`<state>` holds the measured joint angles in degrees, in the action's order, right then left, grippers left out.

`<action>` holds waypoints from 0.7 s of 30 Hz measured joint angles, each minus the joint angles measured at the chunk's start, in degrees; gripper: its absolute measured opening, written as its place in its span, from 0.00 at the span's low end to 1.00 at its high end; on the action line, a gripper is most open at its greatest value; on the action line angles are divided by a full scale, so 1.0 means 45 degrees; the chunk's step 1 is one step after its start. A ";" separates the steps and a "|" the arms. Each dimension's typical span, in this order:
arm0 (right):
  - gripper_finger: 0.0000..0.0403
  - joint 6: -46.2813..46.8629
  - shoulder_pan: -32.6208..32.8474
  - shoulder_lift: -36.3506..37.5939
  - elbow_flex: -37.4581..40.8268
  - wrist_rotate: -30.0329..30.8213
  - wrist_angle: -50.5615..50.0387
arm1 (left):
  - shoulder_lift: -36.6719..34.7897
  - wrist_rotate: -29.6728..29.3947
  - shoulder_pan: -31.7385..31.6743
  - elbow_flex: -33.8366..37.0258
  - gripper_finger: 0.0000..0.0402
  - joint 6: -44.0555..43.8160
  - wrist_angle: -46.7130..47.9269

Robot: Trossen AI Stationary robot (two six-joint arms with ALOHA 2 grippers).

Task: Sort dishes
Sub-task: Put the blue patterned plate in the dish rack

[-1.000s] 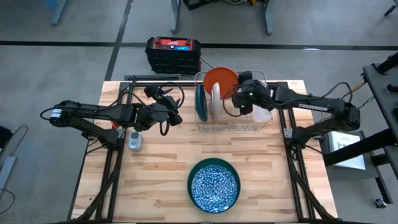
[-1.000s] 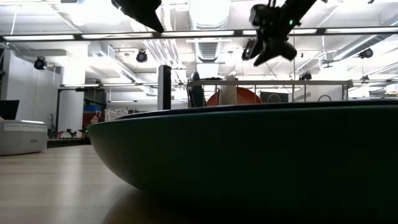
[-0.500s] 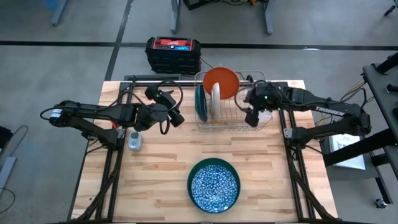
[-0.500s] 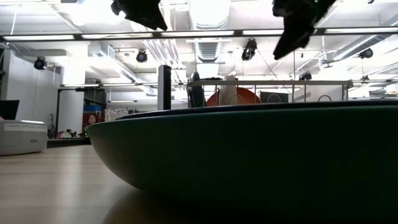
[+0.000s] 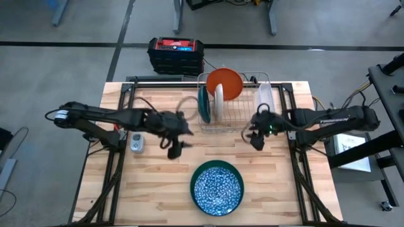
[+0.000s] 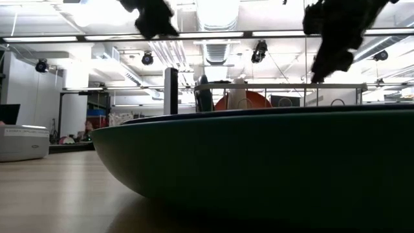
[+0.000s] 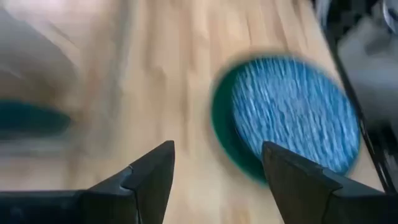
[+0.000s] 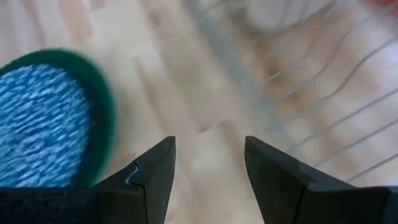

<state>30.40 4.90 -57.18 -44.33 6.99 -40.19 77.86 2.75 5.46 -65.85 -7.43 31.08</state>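
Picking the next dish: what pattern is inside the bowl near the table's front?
Blue-and-white speckles inside the bowl, dark green rim; clearest in the high view.

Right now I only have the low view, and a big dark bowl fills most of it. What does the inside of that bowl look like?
Observer: The bowl is dark green outside, with a blue and white speckled inside. It sits alone at the table's near edge.
Operator: Which dishes are in the rack?
Observer: The wire rack holds an orange dish, a white one and a dark green one, all standing on edge.
Operator: Is either end effector holding anything?
Observer: No. The left end effector and the right end effector are both open and empty, over bare table between rack and bowl.
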 joint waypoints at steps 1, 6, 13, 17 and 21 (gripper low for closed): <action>0.45 0.0571 0.0500 -0.0016 0.0034 0.0001 0.0040 | 0.0280 0.0173 0.0156 0.0002 0.57 -0.0018 0.0328; 0.45 0.3585 0.3201 -0.0192 0.0056 0.0358 0.0613 | 0.1524 0.1033 0.1052 0.0002 0.57 -0.0072 0.0852; 0.45 0.6847 0.6605 -0.1180 0.0056 0.1906 0.2483 | 0.2192 0.1873 0.2538 0.0002 0.57 -0.0478 0.0964; 0.45 0.8542 0.7587 -0.2415 0.0056 0.2356 0.3144 | 0.2192 0.1838 0.3319 0.0002 0.57 -0.0504 0.0193; 0.45 1.0145 0.7876 -0.4003 0.0056 0.2354 0.4615 | 0.2475 0.1221 0.4027 0.0002 0.57 -0.0415 -0.0380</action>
<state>76.05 40.34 -75.19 -44.07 17.58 -19.43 89.00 8.24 23.58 -65.84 -9.30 29.37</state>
